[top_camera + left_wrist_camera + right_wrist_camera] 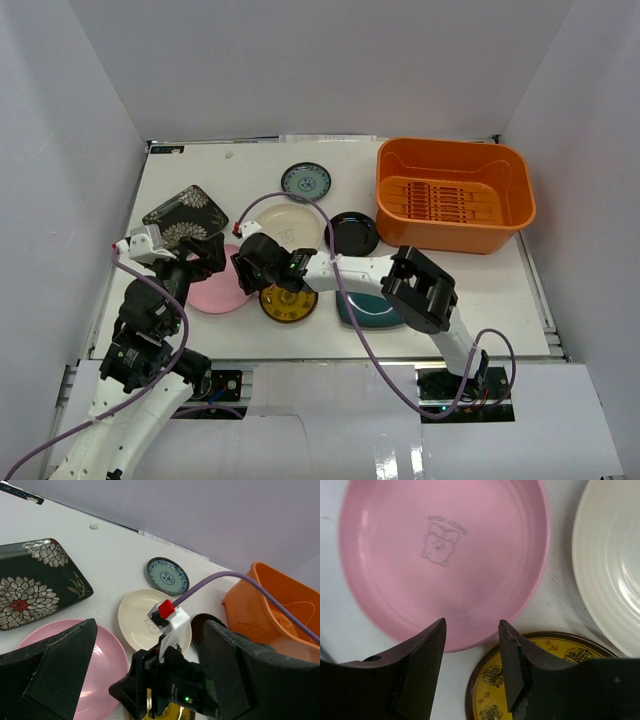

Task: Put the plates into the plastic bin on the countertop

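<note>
The right tool (470, 665) stands with fingers apart over the rim of the pink plate (440, 555), which lies flat on the bench (500, 290) just ahead of its tips. The left tool (150, 680) gapes wide, empty. With the yellow plate (540, 680) just beside 1 finger, closing may catch 2 rims or skid the pink plate.

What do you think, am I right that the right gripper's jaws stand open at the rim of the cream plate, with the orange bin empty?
Not quite: the right wrist view shows the right gripper open at the rim of the pink plate, with the cream plate off to one side. The orange bin is empty, as you said.
</note>
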`<state>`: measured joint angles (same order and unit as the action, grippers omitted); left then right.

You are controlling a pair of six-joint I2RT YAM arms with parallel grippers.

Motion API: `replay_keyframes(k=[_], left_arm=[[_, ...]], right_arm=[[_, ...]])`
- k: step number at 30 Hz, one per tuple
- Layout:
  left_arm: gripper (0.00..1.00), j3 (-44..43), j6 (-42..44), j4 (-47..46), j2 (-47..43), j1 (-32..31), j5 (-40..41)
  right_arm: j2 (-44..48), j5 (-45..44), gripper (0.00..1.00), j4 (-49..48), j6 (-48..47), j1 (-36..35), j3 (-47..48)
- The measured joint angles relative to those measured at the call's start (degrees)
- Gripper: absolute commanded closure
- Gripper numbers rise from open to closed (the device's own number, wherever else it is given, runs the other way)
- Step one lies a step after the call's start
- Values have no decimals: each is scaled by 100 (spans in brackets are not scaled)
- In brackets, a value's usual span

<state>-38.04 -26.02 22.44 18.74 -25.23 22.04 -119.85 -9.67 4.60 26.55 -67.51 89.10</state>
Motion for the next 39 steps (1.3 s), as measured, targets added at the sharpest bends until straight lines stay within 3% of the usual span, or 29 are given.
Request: replay_keyframes(k=[8,20,23,24,25,29,30,34,39], left_arm=[[2,0,-42,35,-46,-81,-11],[2,0,-57,26,-42,-116,-127],[2,0,-57,26,-39,-116,-149],[2,0,-57,26,-39,-116,-144],[3,0,-55,28,-37,-116,-140],[14,0,-48,28,-35,-116,-96],[19,0,-46,31,-31,-116,-66],[21,-37,-59,118,37,-116,-4],[21,-225,-225,295,146,-116,-31]], right_arm=[[-407,-721,49,476,35,0,234],[-361,-968,51,341,55,4,83],[-577,-957,67,321,57,26,334],[-691,-944,83,308,61,33,455],[-811,-955,89,302,55,37,584],[-931,-903,92,138,186,70,885],[-874,-935,92,131,157,68,881],[-190,-1268,92,153,-101,66,402],[1823,-1996,92,234,-675,175,-754]])
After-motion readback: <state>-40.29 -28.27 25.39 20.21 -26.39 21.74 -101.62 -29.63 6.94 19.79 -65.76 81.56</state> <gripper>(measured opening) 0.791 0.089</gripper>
